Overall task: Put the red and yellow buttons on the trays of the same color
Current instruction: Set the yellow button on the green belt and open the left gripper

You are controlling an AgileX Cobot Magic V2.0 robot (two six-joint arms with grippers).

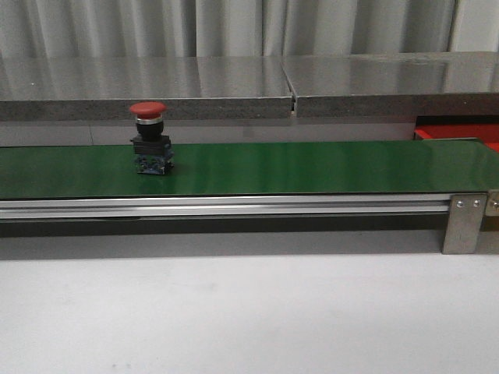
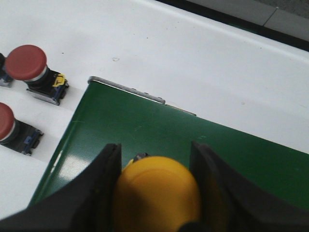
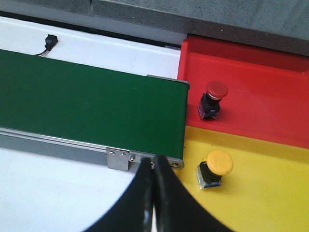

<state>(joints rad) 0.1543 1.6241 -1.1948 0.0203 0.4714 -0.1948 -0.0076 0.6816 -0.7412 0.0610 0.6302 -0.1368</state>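
Observation:
A red button [image 1: 148, 132] stands upright on the left part of the green belt [image 1: 312, 167]; neither gripper shows in the front view. My left gripper [image 2: 156, 155] is shut on a yellow button [image 2: 157, 193], fingers on both sides of its cap, over the belt's end [image 2: 169, 130]. Two more red buttons [image 2: 29, 65] [image 2: 7, 128] lie on the white table beside that end. My right gripper [image 3: 153, 164] is shut and empty, near the belt's other end [image 3: 87, 101]. There the red tray [image 3: 260, 82] holds a red button [image 3: 212, 99] and the yellow tray [image 3: 270, 193] holds a yellow button [image 3: 216, 167].
A grey stone shelf [image 1: 234, 86] runs behind the belt. An aluminium rail with a bracket [image 1: 465, 222] fronts the belt. A corner of the red tray [image 1: 460, 134] shows at the far right. A small black connector [image 3: 48, 42] lies on the white table behind the belt.

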